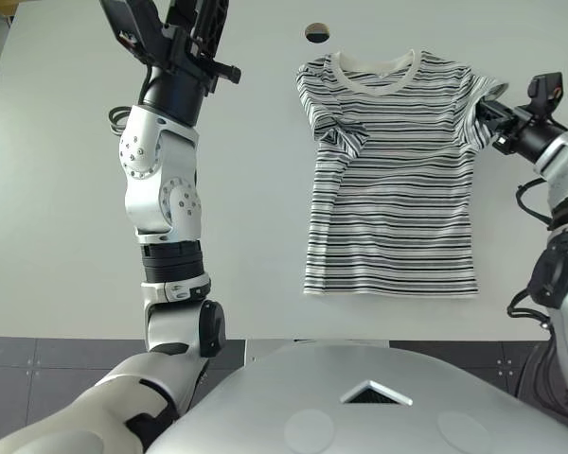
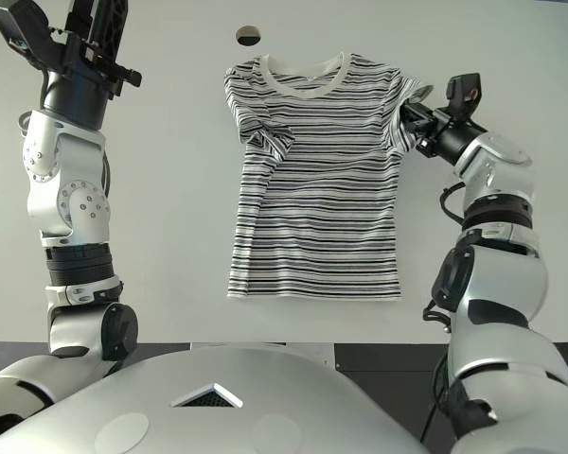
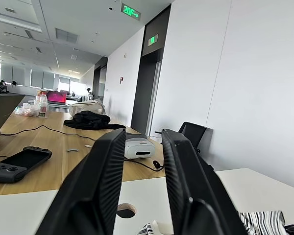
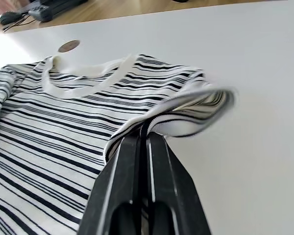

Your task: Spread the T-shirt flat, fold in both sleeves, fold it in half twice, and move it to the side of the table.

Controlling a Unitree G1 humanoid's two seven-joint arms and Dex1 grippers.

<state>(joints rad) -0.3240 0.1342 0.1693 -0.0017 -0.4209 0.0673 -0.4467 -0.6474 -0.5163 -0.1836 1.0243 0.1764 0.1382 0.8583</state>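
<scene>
The T-shirt point(image 1: 398, 180) lies face up on the white surface point(image 1: 57, 208), slightly toward 1 o'clock from the robot. Its hem point(image 1: 390, 284) is nearest and looks straight and flat. Further up, the left sleeve point(image 1: 346, 137) on the 9 o'clock side is already folded in over the chest. On the 3 o'clock side, the right sleeve point(image 4: 196, 110) is lifted a little off the surface, its cuff pinched between the pressed-together right jaws. Beyond that the collar point(image 1: 374, 74) points to 12 o'clock, with a small round hole point(image 1: 316, 32) in the surface just past it at about 11 o'clock. The left jaws hang high above the surface around 10 o'clock, well apart from the shirt, spread and holding nothing.

The step in hand looks like folding in the second sleeve.

- **Dragging:** nothing pins the shirt, so pulling the sleeve toward 9 o'clock could take the shoulder and body with it and skew the hem.
- **Slipping:** the grip sits near the cuff's edge, and the thin knit could slide out partway through.
- **Overshooting:** carrying the sleeve too far would rumple the sleeve that is already folded.
- **Catching the back layer:** if the jaws hold it too, the side seam would lift rather than crease.
</scene>
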